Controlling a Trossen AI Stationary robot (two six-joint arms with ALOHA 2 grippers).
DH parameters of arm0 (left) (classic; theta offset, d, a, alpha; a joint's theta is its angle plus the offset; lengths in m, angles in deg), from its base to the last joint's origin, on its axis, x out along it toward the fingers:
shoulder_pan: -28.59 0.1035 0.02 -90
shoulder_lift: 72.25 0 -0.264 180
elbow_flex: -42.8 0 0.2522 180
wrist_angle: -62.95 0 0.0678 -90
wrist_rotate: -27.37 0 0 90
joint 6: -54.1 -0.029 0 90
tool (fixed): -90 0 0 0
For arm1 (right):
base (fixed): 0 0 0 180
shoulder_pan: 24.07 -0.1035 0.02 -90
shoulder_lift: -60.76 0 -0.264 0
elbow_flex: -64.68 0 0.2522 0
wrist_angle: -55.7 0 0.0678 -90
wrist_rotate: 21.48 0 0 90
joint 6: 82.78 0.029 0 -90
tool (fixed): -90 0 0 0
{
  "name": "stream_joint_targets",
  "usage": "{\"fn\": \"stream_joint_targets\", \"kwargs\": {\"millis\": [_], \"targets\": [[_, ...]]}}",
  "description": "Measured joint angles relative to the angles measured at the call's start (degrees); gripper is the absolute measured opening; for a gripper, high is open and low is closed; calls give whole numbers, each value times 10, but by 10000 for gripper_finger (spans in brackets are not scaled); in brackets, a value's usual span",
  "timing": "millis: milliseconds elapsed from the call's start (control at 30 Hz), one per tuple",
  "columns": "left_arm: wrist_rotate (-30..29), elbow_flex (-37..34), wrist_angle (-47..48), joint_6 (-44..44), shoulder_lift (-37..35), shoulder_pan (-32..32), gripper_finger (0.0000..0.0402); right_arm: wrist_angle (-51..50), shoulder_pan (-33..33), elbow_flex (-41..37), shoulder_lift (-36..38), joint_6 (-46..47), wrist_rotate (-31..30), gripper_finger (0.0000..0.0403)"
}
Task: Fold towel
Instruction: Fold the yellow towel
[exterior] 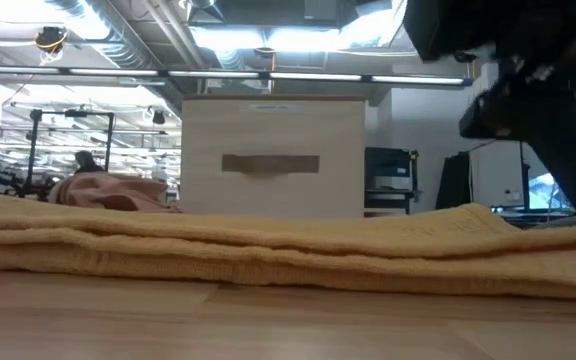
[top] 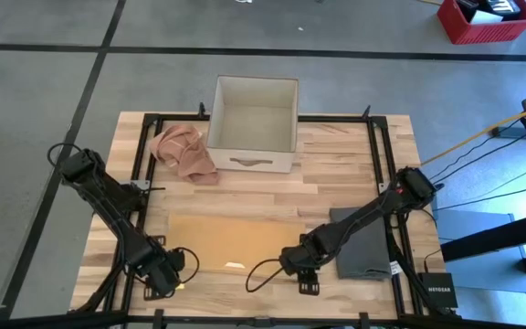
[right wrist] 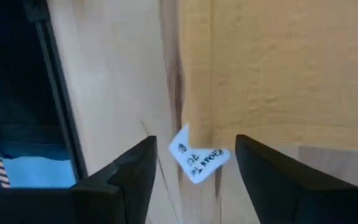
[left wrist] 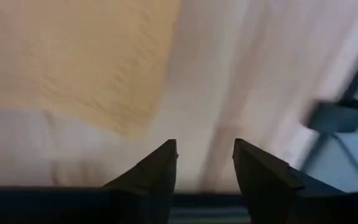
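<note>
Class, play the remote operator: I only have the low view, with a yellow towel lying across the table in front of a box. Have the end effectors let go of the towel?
Observer: Yes. The left end effector is open over bare wood beside the towel.
Operator: And the right one?
Observer: The right end effector is open too, at the towel's corner, where a white tag sticks out.
Operator: Anything else on the table?
Observer: A grey cloth lies folded by the right arm.
</note>
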Motion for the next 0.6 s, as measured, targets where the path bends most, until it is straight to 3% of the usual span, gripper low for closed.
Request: {"fn": "stream_joint_targets", "kwargs": {"millis": [67, 100, 167, 267, 333, 433, 600], "targets": [[-5, 11, -6, 13, -5, 2, 157, -3, -1, 12, 1, -21, -11, 228], [-37, 15, -12, 11, -10, 1, 158, 3, -1, 15, 1, -37, -31, 231], [-162, 17, -12, -5, -19, -1, 158, 30, -2, 15, 1, -83, -93, 233], [-397, 7, -15, -14, -18, -7, 154, 134, -1, -15, 2, -150, -181, 229], [-483, -17, -31, -3, -18, 1, 148, 238, 10, -54, 2, -168, -211, 221], [-488, -61, -85, 18, -17, 21, 142, 372, 23, -117, 2, -179, -236, 207], [-371, -138, -191, 14, -16, 50, 134, 402, 22, -177, 2, -178, -234, 191]]}}
